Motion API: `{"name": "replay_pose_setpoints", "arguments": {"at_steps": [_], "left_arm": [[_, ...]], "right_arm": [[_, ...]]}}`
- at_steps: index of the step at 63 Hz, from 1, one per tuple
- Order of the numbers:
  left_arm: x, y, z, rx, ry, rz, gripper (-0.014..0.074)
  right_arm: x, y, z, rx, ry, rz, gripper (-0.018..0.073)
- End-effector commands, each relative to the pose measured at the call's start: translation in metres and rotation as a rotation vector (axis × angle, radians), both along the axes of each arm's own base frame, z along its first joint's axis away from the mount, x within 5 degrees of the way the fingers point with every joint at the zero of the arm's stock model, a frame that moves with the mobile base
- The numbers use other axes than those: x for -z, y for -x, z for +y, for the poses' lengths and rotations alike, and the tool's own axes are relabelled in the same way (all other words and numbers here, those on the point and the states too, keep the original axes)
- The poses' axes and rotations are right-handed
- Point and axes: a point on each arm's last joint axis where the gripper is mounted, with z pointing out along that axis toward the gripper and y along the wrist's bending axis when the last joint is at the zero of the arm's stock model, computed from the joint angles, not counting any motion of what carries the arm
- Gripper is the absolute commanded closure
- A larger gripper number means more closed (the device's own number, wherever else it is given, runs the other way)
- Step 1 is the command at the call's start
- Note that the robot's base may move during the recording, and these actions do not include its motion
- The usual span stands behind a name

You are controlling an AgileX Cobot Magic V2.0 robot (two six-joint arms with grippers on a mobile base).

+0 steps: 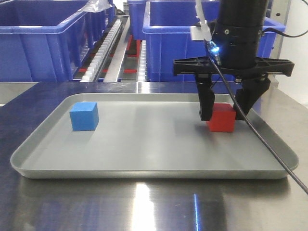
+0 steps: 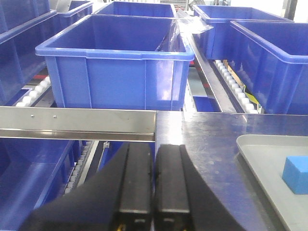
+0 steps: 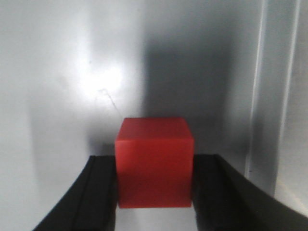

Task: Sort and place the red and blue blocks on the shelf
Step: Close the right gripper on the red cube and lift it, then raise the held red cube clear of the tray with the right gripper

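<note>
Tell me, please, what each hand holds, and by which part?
The right hand grips the small matte red cube by two opposite side faces; the shut left hand holds nothing.

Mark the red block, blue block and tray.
red block (image 1: 222, 121): front-facing view, on its front face.
blue block (image 1: 85, 120): front-facing view, on its front face.
tray (image 1: 144, 174): front-facing view, on its near rim.

Setting: warehouse or factory storage area. Evidence: large blue plastic bins (image 2: 115, 62) at the far side, on a grey metal shelf (image 1: 121, 48) with white rollers (image 2: 230, 79) and a screwed steel front lip (image 2: 77, 124); brushed steel worktop (image 1: 144, 202) at the near side.
</note>
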Motion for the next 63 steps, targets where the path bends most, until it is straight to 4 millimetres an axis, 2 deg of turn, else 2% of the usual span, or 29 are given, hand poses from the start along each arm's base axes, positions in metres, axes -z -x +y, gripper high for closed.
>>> {"name": "replay_pose_setpoints", "arguments": {"at_steps": [1, 14, 29, 36, 45, 63], "left_arm": [[0.0, 0.001, 0.0, 0.006, 0.013, -0.074, 0.047], [0.0, 0.001, 0.0, 0.006, 0.013, -0.074, 0.047], [0.0, 0.001, 0.0, 0.006, 0.013, -0.074, 0.047], [0.0, 0.001, 0.0, 0.006, 0.013, -0.074, 0.047], [0.0, 0.001, 0.0, 0.006, 0.013, -0.074, 0.047], [0.0, 0.001, 0.0, 0.006, 0.013, -0.074, 0.047]], "right_arm": [[-0.028, 0.0, 0.0, -0.005, -0.037, -0.087, 0.0183], [-0.038, 0.003, -0.002, -0.006, -0.05, -0.11, 0.0183], [-0.082, 0.013, -0.007, -0.138, -0.11, -0.326, 0.0185], [-0.1, 0.022, -0.018, -0.196, -0.145, -0.452, 0.0185], [-0.107, 0.038, -0.045, -0.226, -0.15, -0.591, 0.0185], [-0.107, 0.076, -0.127, -0.126, -0.037, -0.796, 0.0185]]}}
